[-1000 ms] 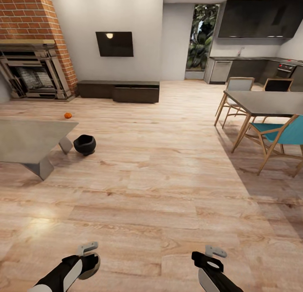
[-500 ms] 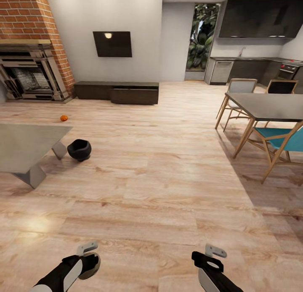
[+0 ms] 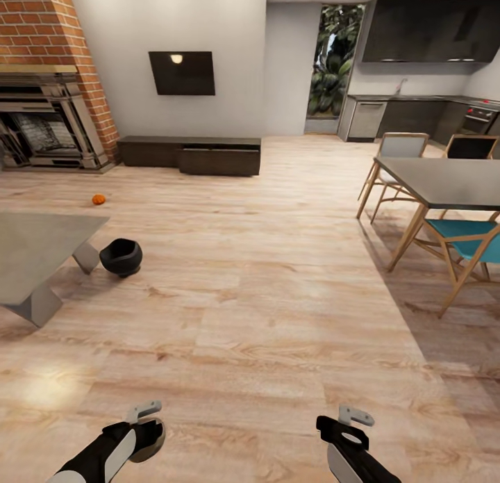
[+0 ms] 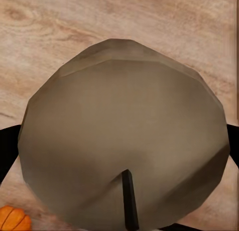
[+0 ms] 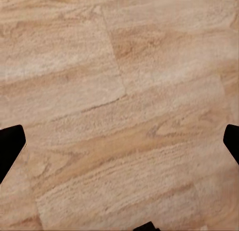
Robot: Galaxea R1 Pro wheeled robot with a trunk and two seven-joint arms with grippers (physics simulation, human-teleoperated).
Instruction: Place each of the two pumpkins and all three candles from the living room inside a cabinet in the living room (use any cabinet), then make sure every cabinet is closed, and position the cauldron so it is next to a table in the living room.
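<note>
the left gripper (image 3: 144,427), low at the near left, is clamped on a stubby grey-beige candle (image 4: 124,136) with a dark wick; a bright-orange pumpkin (image 4: 12,219) peeks beside it in the left wrist view. the right gripper (image 3: 347,427) hangs with fingers (image 5: 10,151) spread wide over bare wooden floor (image 3: 278,295). a matte black round cauldron (image 3: 121,256) sits just beside the slanted base of the pale grey slab table (image 3: 35,250) at the left. another small orange pumpkin (image 3: 98,199) lies farther off. the long dark-brown cabinet (image 3: 189,154) stands against the far wall, one front pulled out.
</note>
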